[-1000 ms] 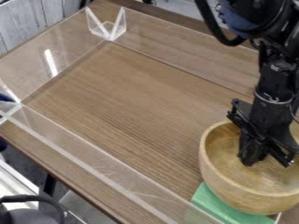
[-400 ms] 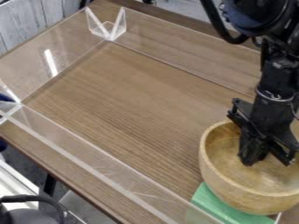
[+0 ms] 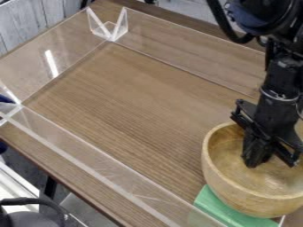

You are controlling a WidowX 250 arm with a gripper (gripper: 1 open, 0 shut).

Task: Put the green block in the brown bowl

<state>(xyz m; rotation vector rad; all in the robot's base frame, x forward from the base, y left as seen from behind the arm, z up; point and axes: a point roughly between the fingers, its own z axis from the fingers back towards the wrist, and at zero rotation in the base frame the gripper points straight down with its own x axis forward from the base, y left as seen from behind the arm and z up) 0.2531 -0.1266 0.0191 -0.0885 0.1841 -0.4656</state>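
The brown bowl (image 3: 231, 188) of light tan wood sits at the lower right of the table. My black gripper (image 3: 268, 162) points almost straight down into it, its fingertips close together near the bowl's inside; nothing shows between them. A pale mint-green block (image 3: 213, 209) lies flat at the bowl's near edge, only a corner of it visible at the bottom of the frame, partly under the bowl's rim.
The wood-grain tabletop (image 3: 130, 106) is ringed by a low clear acrylic wall (image 3: 71, 151). A clear acrylic corner piece (image 3: 108, 25) stands at the far edge. The near-left table edge drops off to the floor.
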